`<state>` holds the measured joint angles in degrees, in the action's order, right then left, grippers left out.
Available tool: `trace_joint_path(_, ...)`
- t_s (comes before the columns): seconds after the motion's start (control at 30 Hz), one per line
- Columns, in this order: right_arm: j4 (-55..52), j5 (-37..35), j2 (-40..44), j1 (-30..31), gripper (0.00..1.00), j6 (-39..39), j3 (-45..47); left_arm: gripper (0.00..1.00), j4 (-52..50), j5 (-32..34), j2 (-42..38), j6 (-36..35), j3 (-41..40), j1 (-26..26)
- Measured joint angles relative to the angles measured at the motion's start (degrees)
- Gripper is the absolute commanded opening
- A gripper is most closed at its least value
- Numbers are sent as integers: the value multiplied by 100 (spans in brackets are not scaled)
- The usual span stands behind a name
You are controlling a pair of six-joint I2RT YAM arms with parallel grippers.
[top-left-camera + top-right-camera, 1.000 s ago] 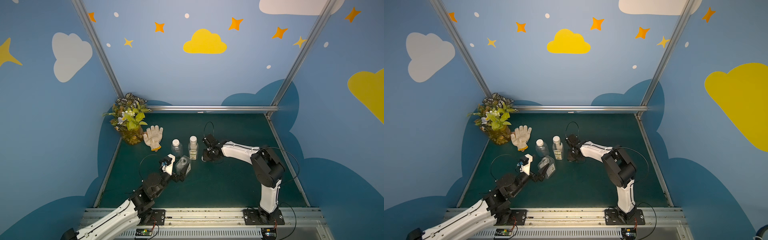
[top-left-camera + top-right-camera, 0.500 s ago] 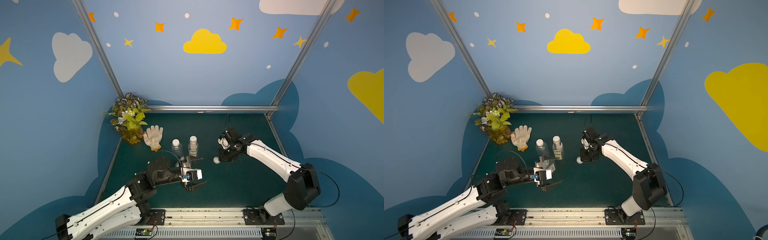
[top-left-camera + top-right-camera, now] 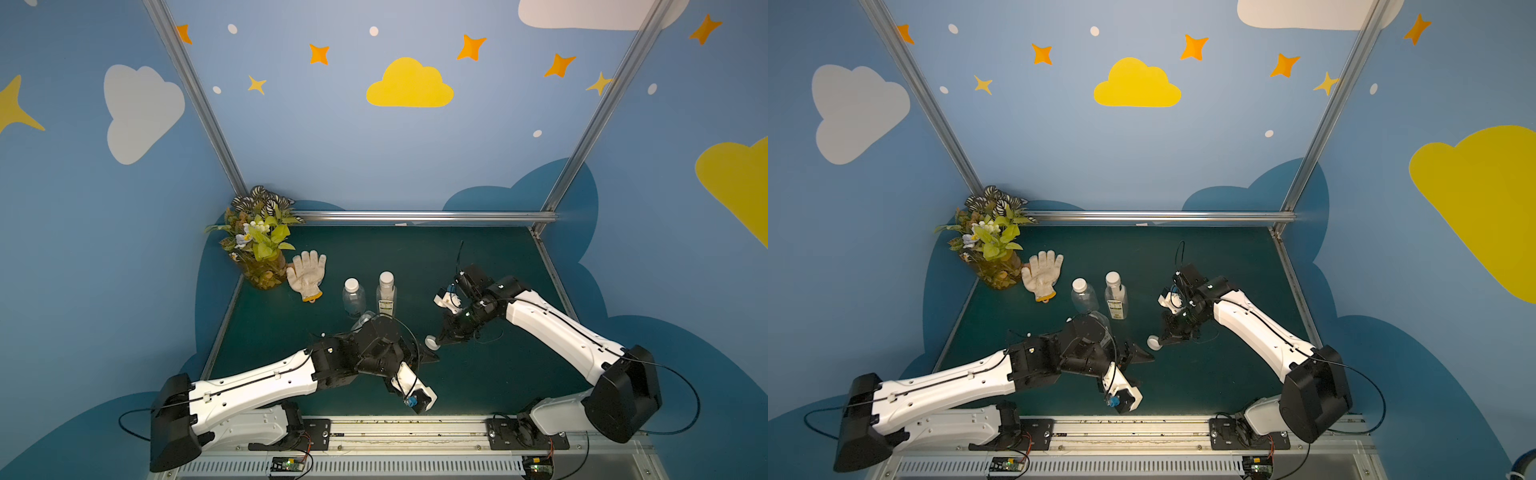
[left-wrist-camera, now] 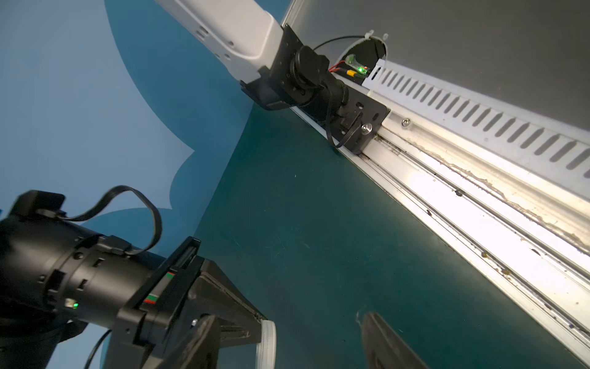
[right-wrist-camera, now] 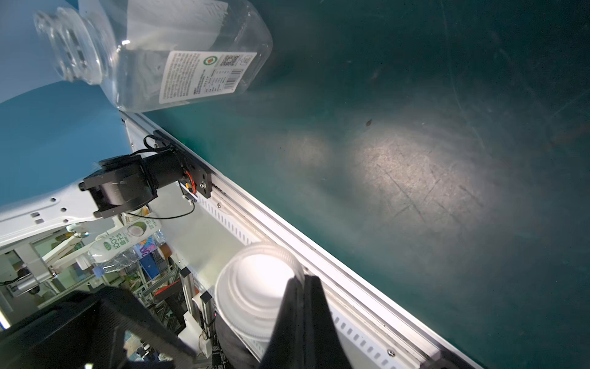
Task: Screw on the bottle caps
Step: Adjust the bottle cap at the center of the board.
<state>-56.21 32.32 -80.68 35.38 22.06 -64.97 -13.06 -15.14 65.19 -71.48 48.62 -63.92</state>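
Two bottles stand capped near the centre of the green mat [image 3: 478,257] in both top views: a round plain bottle [image 3: 354,296] and, just to its right, a slim labelled bottle [image 3: 386,297]. Directly below them a wide flat-sided bottle [image 3: 362,319] is mostly hidden behind the left arm. The right wrist view shows this bottle [image 5: 191,57] at the upper left of the frame, label facing out and its threaded neck bare.

Right of centre, the right gripper [image 3: 439,340] is clamped on a loose white cap [image 3: 431,342]. That cap fills the lower middle of the right wrist view [image 5: 255,284].

The left gripper [image 3: 422,358] reaches in from the lower left, its tip near the cap. In the left wrist view its fingers [image 4: 383,345] stand wide apart along the bottom edge with nothing gripped. The cap [image 4: 266,342] appears between them, close to one finger, though contact is hard to judge.

A cotton work glove [image 3: 307,274] lies left of the bottles, beside a potted plant [image 3: 259,245] in the mat's upper left corner.
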Motion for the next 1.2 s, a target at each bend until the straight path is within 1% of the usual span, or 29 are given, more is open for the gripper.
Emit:
trace_joint_path(0.13,-83,129,83,50,0,4,28,65,254,98,254,-109,2,0)
trace_joint_path(0.37,-201,264,181,212,0,26,122,59,669,472,579,-260,2,0)
trace_joint_path(0.47,-243,291,210,267,0,42,136,53,737,597,673,-315,2,13)
trace_joint_path(0.57,-271,295,286,282,0,59,160,52,793,667,697,-339,2,17)
trace_joint_path(0.7,-302,304,393,284,0,66,177,48,883,728,697,-369,2,28)
trace_joint_path(0.9,-315,334,424,282,0,66,243,39,911,789,697,-424,-52,26)
trace_joint_path(0.97,-323,337,424,282,0,63,251,38,905,831,697,-448,-83,28)
trace_joint_path(1.2,-341,334,442,278,0,63,254,25,872,881,697,-542,-118,31)
